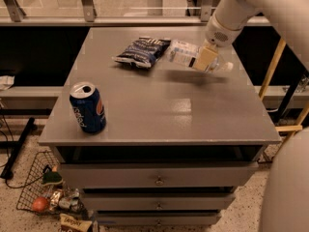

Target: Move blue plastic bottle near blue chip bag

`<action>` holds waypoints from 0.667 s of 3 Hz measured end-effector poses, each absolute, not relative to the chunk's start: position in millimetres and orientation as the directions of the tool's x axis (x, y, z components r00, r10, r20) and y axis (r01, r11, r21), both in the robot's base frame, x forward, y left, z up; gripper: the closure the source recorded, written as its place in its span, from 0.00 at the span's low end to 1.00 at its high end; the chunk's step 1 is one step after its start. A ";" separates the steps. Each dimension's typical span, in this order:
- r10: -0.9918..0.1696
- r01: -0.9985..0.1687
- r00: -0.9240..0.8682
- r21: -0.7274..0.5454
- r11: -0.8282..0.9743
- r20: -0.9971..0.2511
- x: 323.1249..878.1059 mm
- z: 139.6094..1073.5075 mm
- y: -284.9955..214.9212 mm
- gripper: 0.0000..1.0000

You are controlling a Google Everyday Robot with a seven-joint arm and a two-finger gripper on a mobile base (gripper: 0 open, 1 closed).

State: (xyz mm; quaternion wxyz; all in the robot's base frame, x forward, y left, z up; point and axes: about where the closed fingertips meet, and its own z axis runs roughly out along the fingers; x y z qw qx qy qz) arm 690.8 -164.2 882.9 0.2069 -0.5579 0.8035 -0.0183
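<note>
One blue plastic bottle [183, 54]: probably light, slick, crushable.
Pincer [205, 58]: clamps its middle.
Blue chip bag [142, 51]: near pincer.

The grey cabinet [164, 115] carries one of each kind: one blue chip bag [142, 51] at the back of its top, one blue plastic bottle [186, 54] over the top's back right, and one soda can [88, 107] upright at its front left corner. One gripper [205, 59] hangs over the cabinet's back right, clasped round the bottle. The cabinet's front shows three drawers [159, 175], and one wire basket [29, 197] sits on the floor by its lower left.
</note>
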 end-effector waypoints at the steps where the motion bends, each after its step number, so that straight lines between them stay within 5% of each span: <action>1: -0.899 -0.853 -0.357 -0.304 0.425 -0.254 722.6 880.3 -161.7 1.00; 2: -0.896 -0.838 -0.390 -0.320 0.441 -0.214 741.5 875.2 -155.5 1.00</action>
